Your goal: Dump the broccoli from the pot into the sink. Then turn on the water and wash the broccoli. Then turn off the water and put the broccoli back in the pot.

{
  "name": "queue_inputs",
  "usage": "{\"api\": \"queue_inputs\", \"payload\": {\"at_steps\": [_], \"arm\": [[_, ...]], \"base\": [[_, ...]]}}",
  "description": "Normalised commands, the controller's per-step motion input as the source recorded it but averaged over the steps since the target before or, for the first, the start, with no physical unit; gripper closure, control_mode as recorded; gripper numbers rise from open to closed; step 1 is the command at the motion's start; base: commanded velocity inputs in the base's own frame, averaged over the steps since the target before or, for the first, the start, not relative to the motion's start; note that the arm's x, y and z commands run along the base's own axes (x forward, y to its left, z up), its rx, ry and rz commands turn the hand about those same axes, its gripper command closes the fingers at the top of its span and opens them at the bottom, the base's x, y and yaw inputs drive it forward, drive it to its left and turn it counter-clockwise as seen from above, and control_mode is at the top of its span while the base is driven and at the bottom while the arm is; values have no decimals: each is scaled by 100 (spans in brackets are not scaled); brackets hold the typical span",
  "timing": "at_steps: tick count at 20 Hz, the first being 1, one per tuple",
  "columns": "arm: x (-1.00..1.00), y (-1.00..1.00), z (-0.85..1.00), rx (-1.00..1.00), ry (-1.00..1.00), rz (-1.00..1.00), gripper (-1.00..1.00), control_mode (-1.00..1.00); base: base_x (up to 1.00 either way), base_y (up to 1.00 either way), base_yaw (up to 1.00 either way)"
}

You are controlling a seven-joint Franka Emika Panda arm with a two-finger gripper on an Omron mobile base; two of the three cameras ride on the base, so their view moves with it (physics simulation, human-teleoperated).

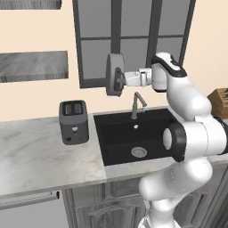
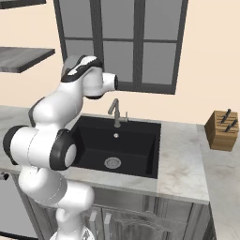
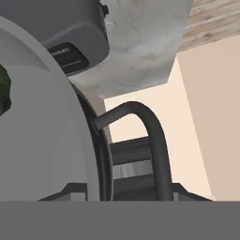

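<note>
The grey metal pot (image 1: 114,74) hangs tipped on its side in the air, above the left part of the sink (image 1: 116,133). My gripper (image 1: 120,80) reaches in from the right and is shut on the pot's loop handle (image 3: 152,136). In the hand view the pot (image 3: 42,140) takes up the left side, and a bit of green broccoli (image 3: 3,91) shows at the left edge against it. The black sink (image 2: 136,140) has a round silver drain (image 1: 139,152). No water runs from the slim grey faucet (image 1: 137,104).
A dark two-slot toaster (image 1: 73,121) stands on the marble counter left of the sink. A wooden knife block (image 2: 222,130) sits at the far right. A window is behind the faucet (image 2: 115,112), and shelves hang on the left wall.
</note>
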Motion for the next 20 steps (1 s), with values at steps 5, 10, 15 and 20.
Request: {"api": "queue_inputs", "payload": {"at_steps": [5, 10, 15, 20], "arm": [[42, 0, 1, 1, 1, -4, 100, -100], [11, 0, 8, 3, 1, -1, 100, -100], [6, 0, 3, 6, 1, 0, 100, -100], [19, 0, 0, 6, 3, 0, 100, -100]], "base": [[0, 0, 0], [0, 0, 0], [0, 0, 0], [0, 0, 0]]}}
